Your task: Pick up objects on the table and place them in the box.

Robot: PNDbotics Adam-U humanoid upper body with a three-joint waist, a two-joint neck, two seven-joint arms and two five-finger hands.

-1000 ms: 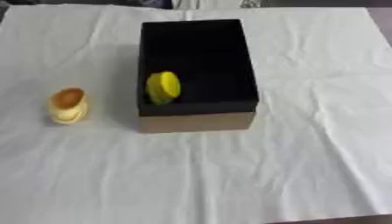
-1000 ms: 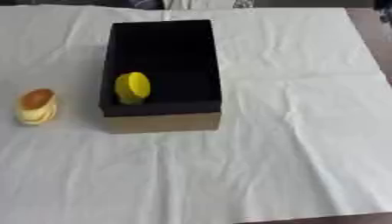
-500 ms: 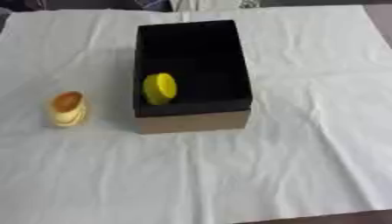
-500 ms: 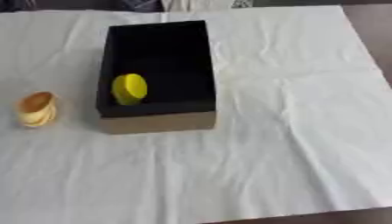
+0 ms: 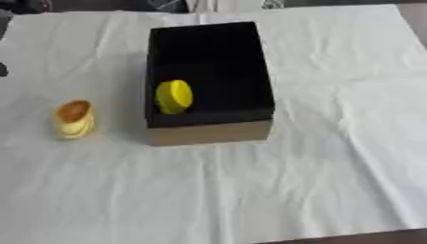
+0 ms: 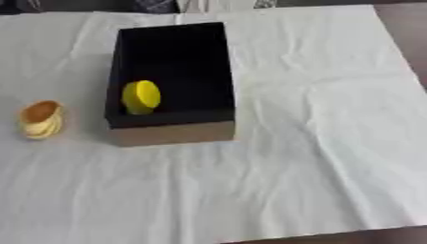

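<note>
So there's one thing left out on the worktop [image 5: 333, 143]: a small tan and cream object [image 5: 73, 119] with an orange-brown top, sitting on the white cloth [image 5: 250, 190] to the left of the box [image 5: 208, 134], near it but not touching. A yellow disc-ish thing [image 5: 174, 96] is already inside the box, leaning on edge against the left wall near the front.

Only a dark fingertip of the left hand shows, at the left edge of the left eye view, so I can't say whether the hands are open or closed.

My guess on handling: the tan object looks layered, like a little stack, maybe toy food. Probably light and fairly stiff, but if the layers are separate pieces they could slide apart, so I'd pinch it from the two sides low down across the whole stack instead of grabbing the top. It also looks tilted, so it may tip if nudged. The cloth is wrinkly and could drag along with a sloppy scoop.

The left hand is the obvious pick since the object sits on that side, and the box is open-topped, so dropping it in should be easy.
</note>
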